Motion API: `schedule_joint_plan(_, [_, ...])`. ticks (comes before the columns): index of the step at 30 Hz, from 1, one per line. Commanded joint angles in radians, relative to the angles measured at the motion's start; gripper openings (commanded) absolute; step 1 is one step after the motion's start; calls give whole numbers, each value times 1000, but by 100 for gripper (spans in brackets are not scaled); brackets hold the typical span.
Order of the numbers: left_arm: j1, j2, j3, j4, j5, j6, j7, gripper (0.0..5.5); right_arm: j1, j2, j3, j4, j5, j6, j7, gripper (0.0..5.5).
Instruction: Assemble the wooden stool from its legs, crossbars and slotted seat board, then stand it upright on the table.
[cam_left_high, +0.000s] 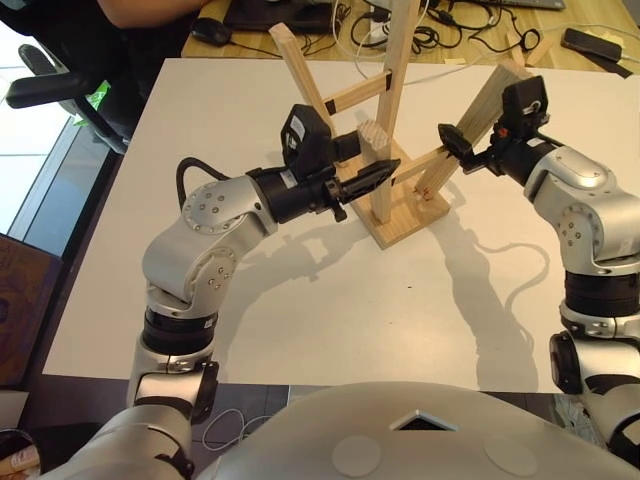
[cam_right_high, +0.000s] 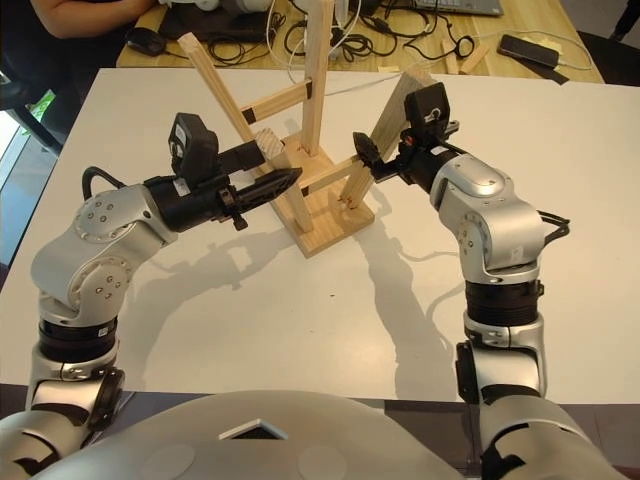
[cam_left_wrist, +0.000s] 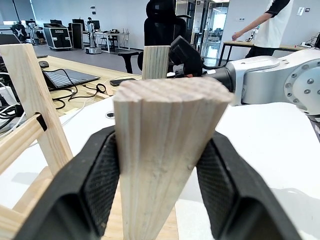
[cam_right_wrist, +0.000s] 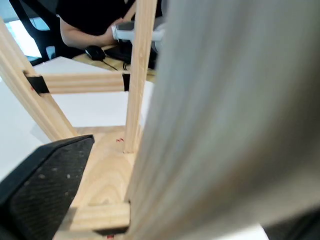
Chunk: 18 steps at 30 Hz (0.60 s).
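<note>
The stool (cam_left_high: 388, 195) stands inverted on the table (cam_left_high: 300, 290). Its seat board (cam_left_high: 405, 222) lies flat on the surface, and the legs (cam_left_high: 395, 90) rise from it, joined by crossbars (cam_left_high: 355, 95).

We find the left gripper (cam_left_high: 375, 162) closed narrowly on the short leg (cam_left_high: 372, 135) at the robot's left side of the seat board. The left wrist view shows what the eye views do not: both pads (cam_left_wrist: 100, 185) press against opposite faces of this leg, just below its cut end.

The right gripper (cam_left_high: 468, 135) straddles the outer right leg (cam_left_high: 487, 105). In the right wrist view, one pad (cam_right_wrist: 50, 187) stands clear of that leg, with the seat board visible in the gap, so we read this gripper as parted. Its other finger is hidden behind the leg.
</note>
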Motion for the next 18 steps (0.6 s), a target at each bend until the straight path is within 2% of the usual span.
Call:
schedule_joint_plan(1, [22,-18,-7,7,-20,32,6,212,-101,34,-139,-8,28,-153,-30,489])
schedule_joint_plan(2, [21,-21,-6,8,-20,34,8,212,-116,34,-150,-8,33,-166,-29,503])
schedule_joint_plan(3, [23,-24,-7,9,-18,34,12,248,-128,32,-154,-10,37,-172,-23,519])
schedule_joint_plan(4, [25,-27,-7,10,-20,40,16,261,-139,30,-154,-13,39,-176,-18,537])
schedule_joint_plan(14, [-11,-92,14,-46,-58,68,87,430,-214,11,-222,39,18,-242,-54,540])
schedule_joint_plan(18, [-37,-153,-47,-116,-86,177,194,430,-294,-36,-271,127,-5,-289,-70,540])
